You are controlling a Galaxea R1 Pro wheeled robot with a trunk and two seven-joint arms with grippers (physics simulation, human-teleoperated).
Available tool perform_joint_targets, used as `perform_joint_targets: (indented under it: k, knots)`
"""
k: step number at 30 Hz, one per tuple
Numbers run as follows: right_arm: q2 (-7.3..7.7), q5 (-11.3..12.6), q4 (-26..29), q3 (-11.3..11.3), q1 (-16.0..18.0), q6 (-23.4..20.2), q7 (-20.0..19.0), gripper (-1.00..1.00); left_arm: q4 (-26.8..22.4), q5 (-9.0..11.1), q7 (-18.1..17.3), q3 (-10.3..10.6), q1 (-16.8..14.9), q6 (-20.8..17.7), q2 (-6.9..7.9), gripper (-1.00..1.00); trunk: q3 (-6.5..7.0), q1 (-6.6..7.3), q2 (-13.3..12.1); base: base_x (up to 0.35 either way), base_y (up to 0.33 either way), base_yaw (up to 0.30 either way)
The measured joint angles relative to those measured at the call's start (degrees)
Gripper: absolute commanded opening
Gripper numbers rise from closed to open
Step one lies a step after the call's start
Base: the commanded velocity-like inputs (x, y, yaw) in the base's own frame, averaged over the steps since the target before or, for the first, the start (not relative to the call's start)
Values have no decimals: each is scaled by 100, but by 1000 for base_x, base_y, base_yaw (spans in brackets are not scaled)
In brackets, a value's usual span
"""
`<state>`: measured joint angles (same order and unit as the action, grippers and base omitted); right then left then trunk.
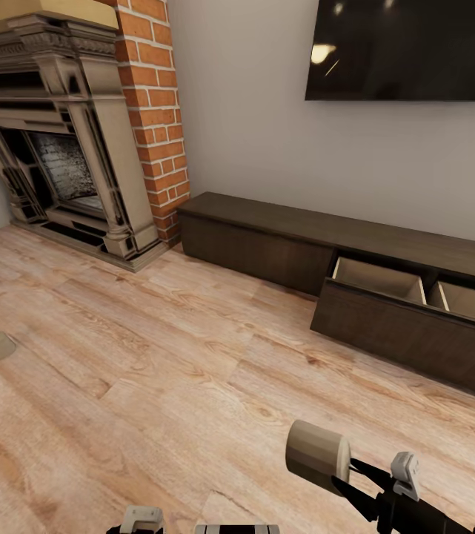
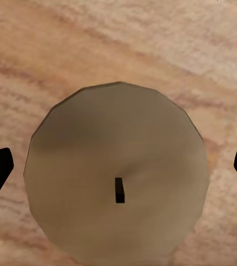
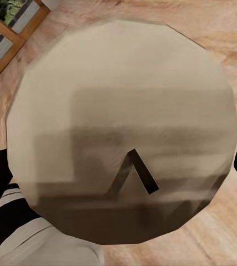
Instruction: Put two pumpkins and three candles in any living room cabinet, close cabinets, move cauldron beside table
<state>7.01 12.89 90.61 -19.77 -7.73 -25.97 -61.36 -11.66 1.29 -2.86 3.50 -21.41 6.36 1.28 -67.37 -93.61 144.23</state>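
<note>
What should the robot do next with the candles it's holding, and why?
Probably roll toward the cabinet. Its drawer stands open, showing a pale inside, but lies well ahead across the floor. The right gripper holds a candle, and the left gripper frames another candle.

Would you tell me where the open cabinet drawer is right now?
In the head view, the open drawer is at the right, pulled out from the long dark cabinet below the wall screen, right of the brick fireplace.

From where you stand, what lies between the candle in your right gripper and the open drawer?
Head view: only bare wooden floor between the held candle and the open drawer.
</note>
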Motion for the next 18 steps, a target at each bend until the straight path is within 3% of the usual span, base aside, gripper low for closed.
perform_joint_targets:
  k: [4, 15, 18]
  knots:
    - [1, -6, -1, 14, 0, 3, 6, -100, 0, 15, 2, -30, 0, 1, 6, 100, -66, -8, 4, 0, 0, 0]
    - [1, -5, 0, 19, 0, 1, 7, -100, -1, 30, 4, -61, 0, 49, 9, 100, -66, -8, 4, 0, 0, 0]
    - [-4, -9, -1, 19, 0, 3, 9, -100, 5, 22, 3, -62, 0, 157, 9, 100, -132, -16, 8, 0, 0, 0]
